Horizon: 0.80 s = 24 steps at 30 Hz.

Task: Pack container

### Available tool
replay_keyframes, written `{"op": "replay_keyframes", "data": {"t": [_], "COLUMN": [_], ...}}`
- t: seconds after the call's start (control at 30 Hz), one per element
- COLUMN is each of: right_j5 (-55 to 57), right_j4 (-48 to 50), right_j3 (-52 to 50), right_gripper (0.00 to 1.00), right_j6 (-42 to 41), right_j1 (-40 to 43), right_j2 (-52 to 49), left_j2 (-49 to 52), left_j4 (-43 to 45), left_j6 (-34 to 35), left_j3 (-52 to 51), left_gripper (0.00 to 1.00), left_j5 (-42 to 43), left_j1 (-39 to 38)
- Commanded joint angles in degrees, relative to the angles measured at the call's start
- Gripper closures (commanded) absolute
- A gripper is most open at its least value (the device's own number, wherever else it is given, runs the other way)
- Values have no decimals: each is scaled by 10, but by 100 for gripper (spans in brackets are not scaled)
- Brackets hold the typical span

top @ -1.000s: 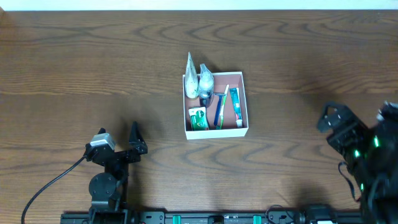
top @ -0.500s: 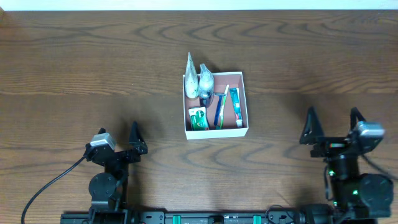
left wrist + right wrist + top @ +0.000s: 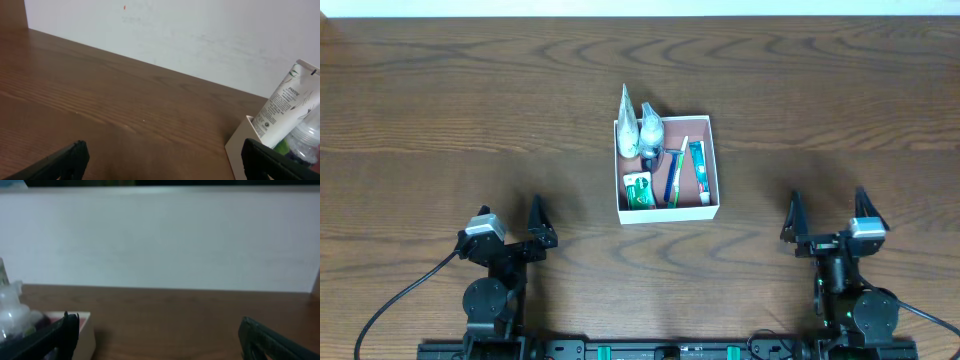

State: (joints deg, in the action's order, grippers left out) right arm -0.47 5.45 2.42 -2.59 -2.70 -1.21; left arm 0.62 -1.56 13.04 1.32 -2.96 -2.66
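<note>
The container (image 3: 713,170), a shallow white box with a pinkish-brown bottom, sits mid-table. It holds a white tube (image 3: 626,122), a clear bottle (image 3: 650,128), a green packet (image 3: 638,190), a toothbrush (image 3: 673,178) and a toothpaste tube (image 3: 698,170). My left gripper (image 3: 513,222) is open and empty near the front left, far from the box. My right gripper (image 3: 828,212) is open and empty near the front right. The left wrist view shows the box corner (image 3: 242,145) and the white tube (image 3: 286,103). The right wrist view shows the box edge (image 3: 86,330) and the bottle (image 3: 12,311).
A white wall (image 3: 200,35) runs behind the table's far edge. Bare brown wood table (image 3: 470,120) surrounds the box on all sides. A black cable (image 3: 400,300) trails from the left arm's wrist.
My right arm has swung in from the far right edge and is still moving at the front right, fingers open and pointing toward the far edge. The left arm and the box have not moved.
</note>
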Motion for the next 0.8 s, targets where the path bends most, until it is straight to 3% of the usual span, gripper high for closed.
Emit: {"op": "replay_keyframes", "data": {"t": [0.0,0.77], "right_j5": [0,-4], "right_j4": [3,-97], "right_j3": [-20,-21], "right_gripper": [1,1], "right_j6": [10,29], "right_j1": [1,1], "right_j2": [9,9], "left_j2": [-4,-4], "left_j4": [-23,-23], "left_j6": [-10,-10], "left_j3": [-11,-11], "left_gripper": [2,2], "left_j5": [-6,-6], "left_j1": [3,3]}}
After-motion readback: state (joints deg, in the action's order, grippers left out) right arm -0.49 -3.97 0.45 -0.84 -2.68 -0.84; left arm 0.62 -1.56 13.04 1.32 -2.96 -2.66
